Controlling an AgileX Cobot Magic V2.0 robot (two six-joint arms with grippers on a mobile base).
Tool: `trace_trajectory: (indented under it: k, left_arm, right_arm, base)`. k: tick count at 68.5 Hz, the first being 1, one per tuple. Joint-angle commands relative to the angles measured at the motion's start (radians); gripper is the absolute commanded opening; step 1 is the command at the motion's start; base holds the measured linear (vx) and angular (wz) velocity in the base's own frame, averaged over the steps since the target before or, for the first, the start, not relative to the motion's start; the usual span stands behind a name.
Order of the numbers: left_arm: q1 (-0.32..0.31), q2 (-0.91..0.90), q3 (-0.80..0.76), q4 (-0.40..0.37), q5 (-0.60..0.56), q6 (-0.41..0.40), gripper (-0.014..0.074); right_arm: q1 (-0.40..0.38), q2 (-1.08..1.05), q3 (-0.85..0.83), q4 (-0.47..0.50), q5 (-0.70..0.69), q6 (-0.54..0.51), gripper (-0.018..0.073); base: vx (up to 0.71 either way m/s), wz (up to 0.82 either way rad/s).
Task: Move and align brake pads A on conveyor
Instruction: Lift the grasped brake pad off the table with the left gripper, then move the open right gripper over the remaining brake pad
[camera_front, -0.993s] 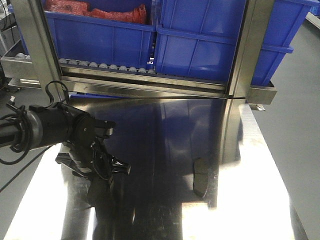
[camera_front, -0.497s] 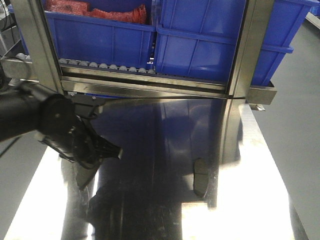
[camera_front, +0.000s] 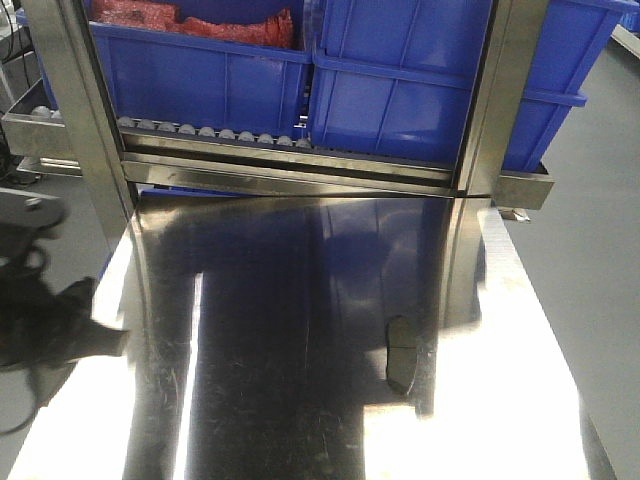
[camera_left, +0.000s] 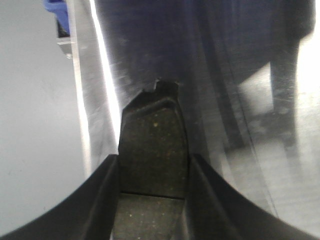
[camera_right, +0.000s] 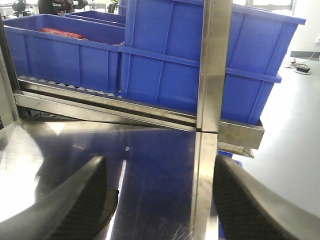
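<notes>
The left gripper (camera_left: 152, 162) is clenched on one brake pad (camera_left: 152, 135): its two black fingers (camera_left: 102, 187) press the long sides of the gritty dark face with the thin groove, and the pad is held near the left border of the shiny steel table (camera_left: 210, 75), where the grey floor (camera_left: 35, 100) begins. A second brake pad (camera_front: 401, 355) lies alone on the right half of the same table, just beside the reflection of a steel post (camera_front: 503, 90) and in front of the rack with blue bins (camera_front: 400, 90). The right gripper (camera_right: 160, 200) hangs over the table with its jaws spread wide, grasping nothing.
</notes>
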Motion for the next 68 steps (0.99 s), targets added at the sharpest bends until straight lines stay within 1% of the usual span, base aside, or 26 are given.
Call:
trace_trajectory:
  k: [1,5,11,27,42,51,56,63,68]
  left_arm:
    - [-0.005,-0.135,0.031,0.032,-0.059,-0.038,-0.0006]
    - [-0.005,-0.214,0.07,0.031,-0.07,-0.048,-0.0006]
    - [-0.005,-0.33,0.125,0.032,-0.105,-0.082,-0.0006]
    - [-0.005,-0.61,0.271,0.034,-0.211,-0.079,-0.0006]
    - [-0.005,-0.82,0.382,0.099,-0.239,-0.079,-0.0006]
    - [-0.005,-0.865,0.408,0.123,-0.247,-0.079,-0.0006]
    - [-0.005,-0.862,0.409,0.116,-0.242,-0.08,-0.0006]
    - [-0.005,-0.862,0.409,0.084,-0.24,-0.081,-0.0006]
    - [-0.005,-0.862,0.409,0.082,-0.239,-0.081,-0.0006]
  right_arm:
    - [-0.002,0.011,-0.023,-0.011,-0.073,-0.008,0.0442]
    - [-0.002,0.011,-0.023,-0.011,-0.073,-0.008,0.0442]
    - [-0.002,0.011,-0.023,-0.011,-0.073,-0.008,0.0442]
    - [-0.002,0.011,-0.023,-0.011,-0.073,-0.008,0.0442]
    - [-0.002,0.011,-0.023,-0.011,-0.073,-0.008,0.0442]
    - [-0.002,0.011,-0.023,-0.011,-0.073,-0.008,0.0442]
    - [-0.002,0.011,-0.023,-0.011,-0.073,-0.008,0.0442]
    - [-0.002,0.011,-0.023,-0.011,-0.073,-0.008,0.0442]
    - [-0.002,0.011,-0.023,-0.011,-0.073,-0.008,0.0442]
  base:
    - [0.0,0.0]
    - [0.0,0.0]
    - [0.0,0.0]
    - [0.0,0.0]
    - [0.0,0.0]
    - [0.0,0.0]
    - [0.0,0.0]
    - [0.0,0.0]
    - [0.0,0.0]
